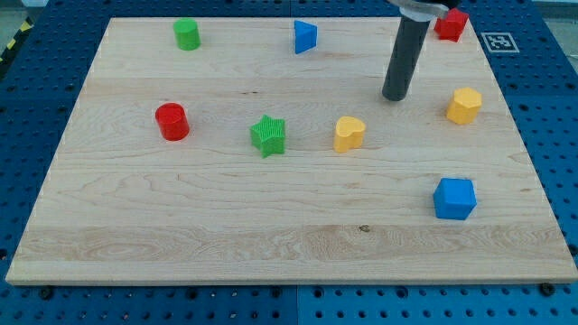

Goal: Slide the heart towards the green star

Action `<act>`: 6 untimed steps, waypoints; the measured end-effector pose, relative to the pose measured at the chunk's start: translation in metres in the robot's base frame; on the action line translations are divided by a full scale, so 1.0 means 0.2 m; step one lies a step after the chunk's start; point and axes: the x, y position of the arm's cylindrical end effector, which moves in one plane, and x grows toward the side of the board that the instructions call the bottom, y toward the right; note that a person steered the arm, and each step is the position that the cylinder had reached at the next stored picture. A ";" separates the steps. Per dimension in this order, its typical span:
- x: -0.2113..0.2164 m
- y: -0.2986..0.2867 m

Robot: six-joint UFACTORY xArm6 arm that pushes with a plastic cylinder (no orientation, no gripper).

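Pale wood forms the table [271, 235], smooth and level, so little drag is expected under a sliding block. Nearest the view's bottom, a blue cube-like block [453, 199] is seen at the right. Further up, the yellow heart [349, 133] lies near the middle, with the green star [268, 135] just to its left across a bare gap and a red cylinder [171, 122] further left. The heart is judged light, rigid and prone to turning if struck off-centre; nothing can be grasped, since no gripper is fitted, so contact is best made squarely on its right face. My tip [395, 97] rests above and right of the heart, apart from it. Beyond are a yellow hexagonal block [463, 106], a blue triangular block [305, 37], a green cylinder [187, 34] and a red block [452, 24].
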 end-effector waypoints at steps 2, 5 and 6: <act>0.09 -0.05; 0.24 -0.16; 0.24 -0.16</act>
